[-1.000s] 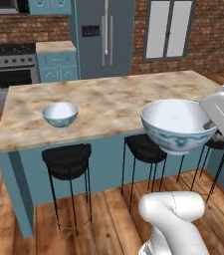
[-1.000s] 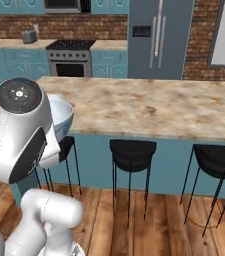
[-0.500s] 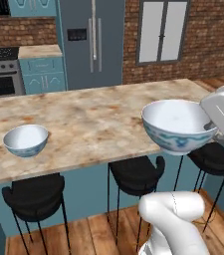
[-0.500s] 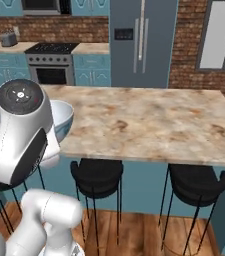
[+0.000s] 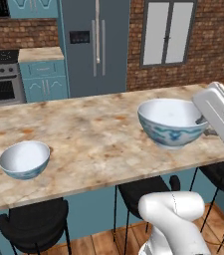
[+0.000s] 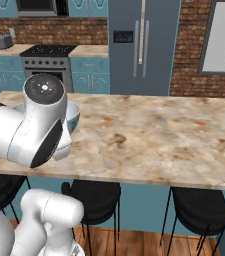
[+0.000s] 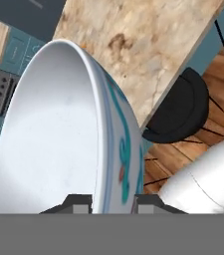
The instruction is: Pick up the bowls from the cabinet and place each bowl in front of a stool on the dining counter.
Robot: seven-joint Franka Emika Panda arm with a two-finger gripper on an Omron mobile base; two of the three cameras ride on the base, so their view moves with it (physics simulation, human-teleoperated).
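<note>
My gripper (image 5: 205, 125) is shut on the rim of a white bowl with a blue pattern (image 5: 170, 122), held just above the right part of the dining counter (image 5: 93, 134). In the hand view the rim of this bowl (image 7: 58, 134) runs between my two fingertips (image 7: 78, 203), tilted on its side, with a black stool (image 7: 180, 107) below the counter edge. The second bowl (image 5: 25, 159) stands upright on the counter at the left, near its front edge. Black stools (image 5: 34, 226) stand under that edge. The cabinet is out of view.
A grey fridge (image 5: 96, 47) and a window (image 5: 166, 32) in a brick wall stand behind the counter. A stove (image 6: 46, 62) with teal base cabinets is at the back left. In the right base view my arm's big joint (image 6: 34, 125) hides most of the held bowl (image 6: 73, 114).
The base has driven towards the counter and a little along it, so the whole scene has slid left and come closer. The held bowl keeps its place in the gripper. The second bowl stays on the counter.
</note>
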